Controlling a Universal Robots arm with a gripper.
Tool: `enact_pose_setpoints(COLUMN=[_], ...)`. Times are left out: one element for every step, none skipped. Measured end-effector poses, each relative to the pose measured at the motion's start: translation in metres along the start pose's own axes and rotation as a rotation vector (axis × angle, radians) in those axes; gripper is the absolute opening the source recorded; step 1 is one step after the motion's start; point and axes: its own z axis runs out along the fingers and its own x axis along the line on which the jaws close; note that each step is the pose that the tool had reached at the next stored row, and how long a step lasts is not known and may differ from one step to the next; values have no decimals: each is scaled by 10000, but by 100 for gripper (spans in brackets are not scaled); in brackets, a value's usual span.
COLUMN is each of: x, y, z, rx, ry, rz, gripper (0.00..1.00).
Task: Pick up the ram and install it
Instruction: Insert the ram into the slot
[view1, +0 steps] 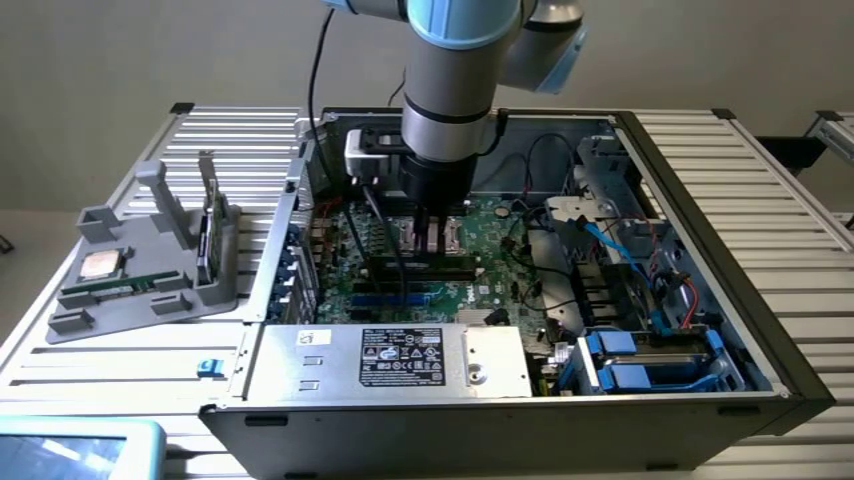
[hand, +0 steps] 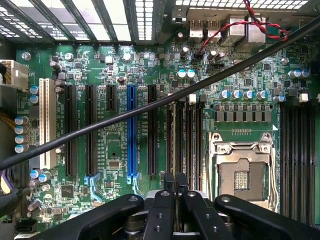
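My gripper (view1: 430, 248) reaches straight down into the open computer case (view1: 694, 200), over the motherboard (view1: 494, 260). Its fingertips are shut on the middle of the ram (view1: 390, 264), a long dark stick standing on edge. The ram lies along the memory slots, low against the board. In the wrist view the gripper (hand: 175, 181) has its two black fingers (hand: 169, 182) nearly together. They sit just over the row of black memory slots (hand: 186, 135), beside the empty processor socket (hand: 242, 172). Here the ram is edge-on and hard to make out.
A grey holder (view1: 80, 320) stands outside the case on the exterior view's left, carrying a silver processor chip (view1: 100, 265) and a green stick (view1: 120, 287). A black cable (hand: 125, 116) crosses the board. The power supply box (view1: 387, 360) and blue drive bays (view1: 627, 365) sit at the front.
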Motion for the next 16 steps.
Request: enact_pose_setpoints(x=[0,0,0,1,1,1,1,1,1,1,1,2,2,3,4,4], y=[4,3,4,3,3,3,3,3,3,3,4,4,3,3,3,3], z=[0,0,1,3,5,7,7,8,8,8,8,9,9,9,8,8], rx=[2,3,3,6,9,10,9,8,7,6,5,5,4,3,2,2], ry=[0,0,0,0,0,0,1,3,4,5,5,5,5,7,9,9], rz=[0,0,-1,-3,-6,-10,-21,-40,-56,-72,-88,-101,-115,-128,-134,-135], gripper=[11,11,11,11,11,11,11,11,11,11,11,11,11,11,11,11])
